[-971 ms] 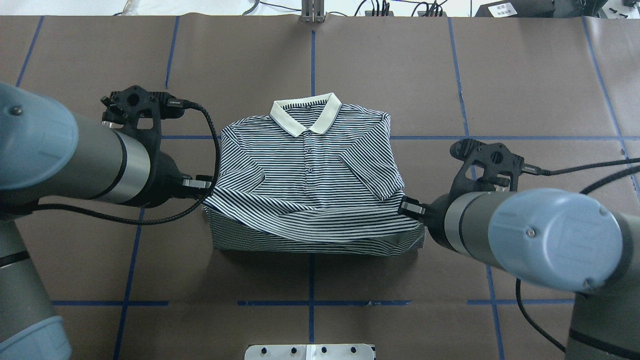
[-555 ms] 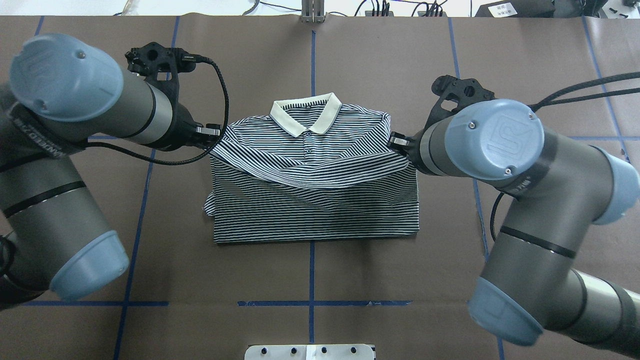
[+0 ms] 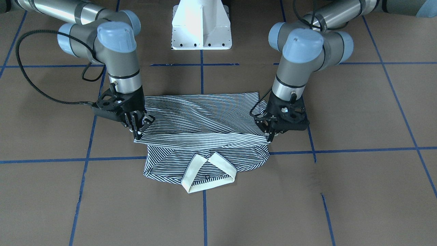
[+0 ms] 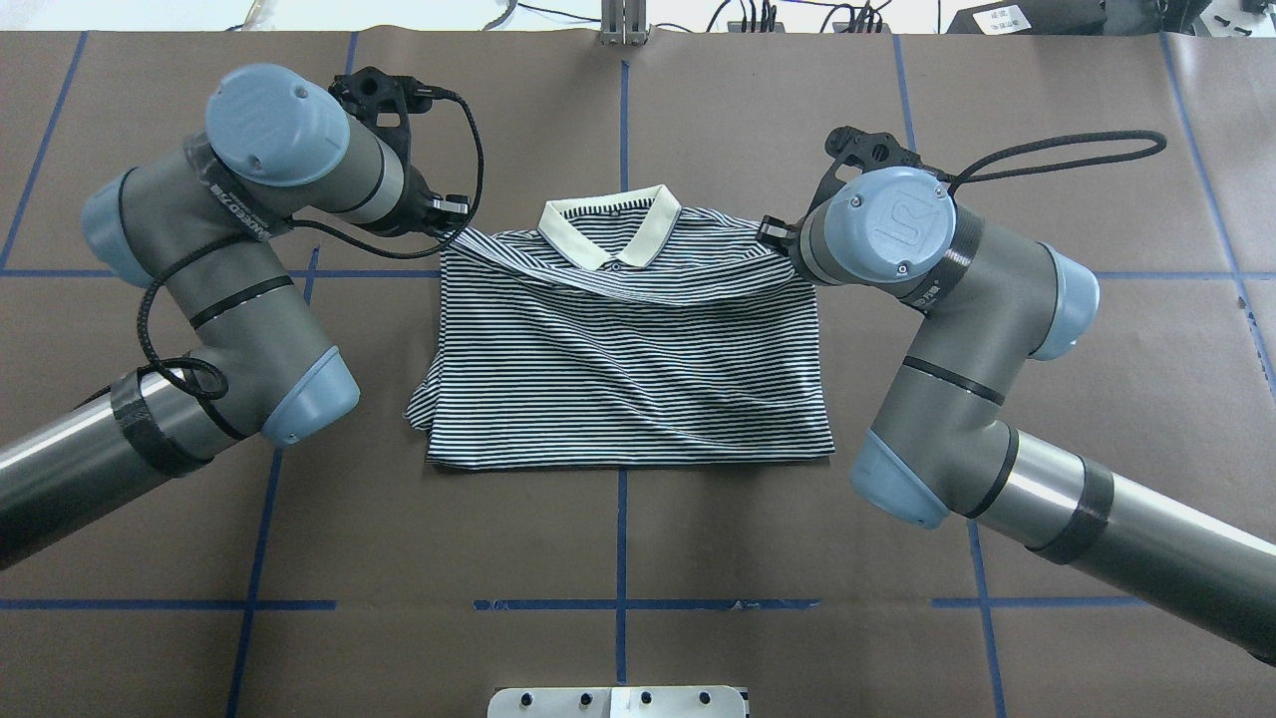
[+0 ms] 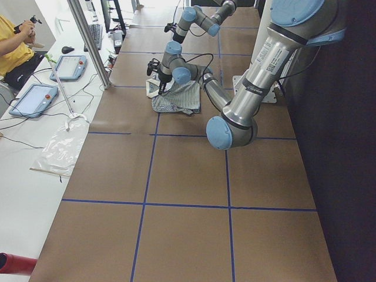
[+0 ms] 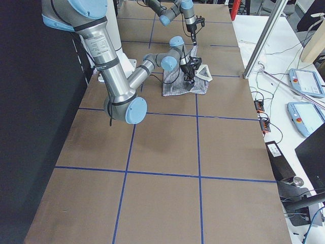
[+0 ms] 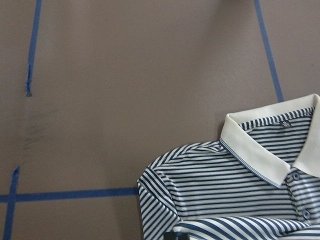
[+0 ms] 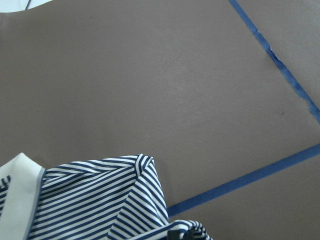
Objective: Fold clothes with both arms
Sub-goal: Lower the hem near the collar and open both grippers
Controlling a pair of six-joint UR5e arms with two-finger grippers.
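The striped polo shirt [image 4: 618, 369] lies in the middle of the brown table, its cream collar [image 4: 608, 234] at the far side. Its lower half is doubled over the chest, and the hem edge hangs just short of the collar [image 3: 208, 171]. My left gripper [image 4: 454, 231] is shut on the hem's left corner. My right gripper [image 4: 776, 239] is shut on the hem's right corner. In the front-facing view the left gripper [image 3: 270, 134] and right gripper [image 3: 138, 128] hold the fold [image 3: 205, 136] slightly above the shirt. The wrist views show the shirt's shoulders [image 7: 200, 190] [image 8: 100, 195] just below.
The white pedestal base [image 3: 201, 30] stands at the near table edge. Blue tape lines [image 4: 623, 120] cross the brown table cover. A metal post [image 4: 623, 25] stands at the far edge. A side bench holds tablets [image 5: 35, 97] and cables, with a person in yellow [image 5: 12, 50] beside it.
Both grippers have carried the hem away from the robot, from mid-shirt up to the collar. The folded layer now covers the chest and placket. Both arms have swung forward.
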